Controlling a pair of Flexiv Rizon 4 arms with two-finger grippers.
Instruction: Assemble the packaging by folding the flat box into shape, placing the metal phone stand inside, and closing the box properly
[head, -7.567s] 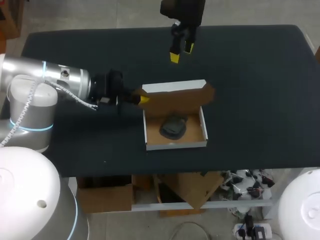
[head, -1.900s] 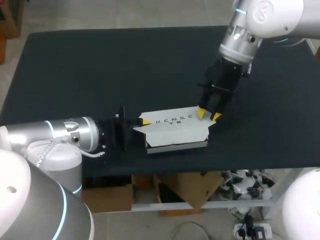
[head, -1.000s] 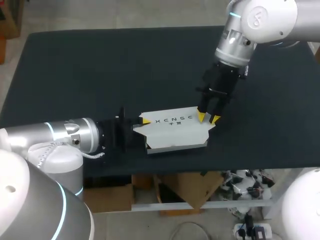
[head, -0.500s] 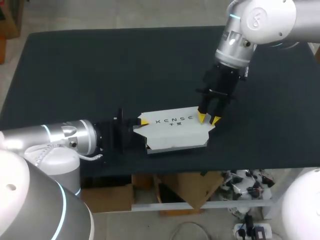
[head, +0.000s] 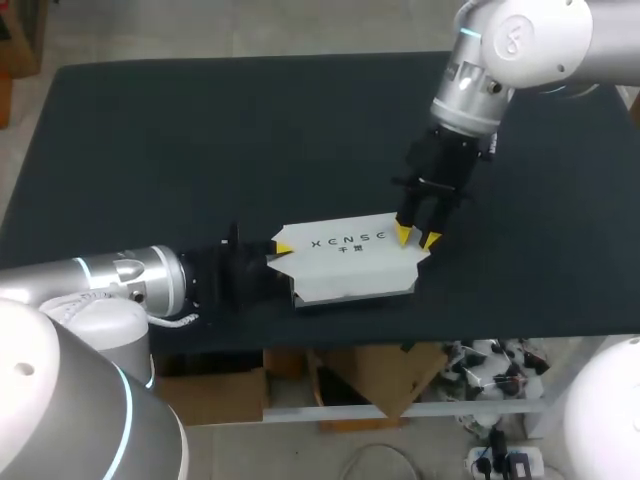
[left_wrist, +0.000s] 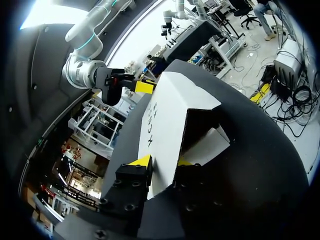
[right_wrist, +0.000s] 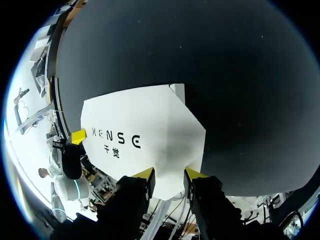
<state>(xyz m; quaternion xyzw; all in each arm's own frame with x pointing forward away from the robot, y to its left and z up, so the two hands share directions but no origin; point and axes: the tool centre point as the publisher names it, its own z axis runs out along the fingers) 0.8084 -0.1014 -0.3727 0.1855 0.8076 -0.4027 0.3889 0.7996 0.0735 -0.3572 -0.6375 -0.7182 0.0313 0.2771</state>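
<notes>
Change: lid (head: 345, 243), upright 7.6 s ago with the phone stand in sight below it, now lies down over the box (head: 355, 291) and hides the stand. The right arm has come from the far edge down to the lid. The left arm has slid slightly toward the near-left in the last half second.
Box: low, flat white cardboard with dark print across the lid. It sits about midway along the black desk (head: 200, 130), close to its near edge.
Right pincer (head: 418, 237): narrowly parted, with nothing clasped. Its yellow tips are at the lid's far right corner; I cannot tell whether they press on it.
Left pincer (head: 283, 247): at the lid's left edge. I cannot tell whether it grips the card.
In the way: the lid covers the inside, and a pincer stands at each end of it.
Head view only: the box's white front wall. The left arm lies low along the desk and the right arm comes down steeply.
Left wrist view only: a dark gap (left_wrist: 197, 125) under the lid's edge, just ahead of the left pincer.
Right wrist view only: the lid's angled corner beneath the right pincer, with the left pincer's yellow tip at the opposite end.
</notes>
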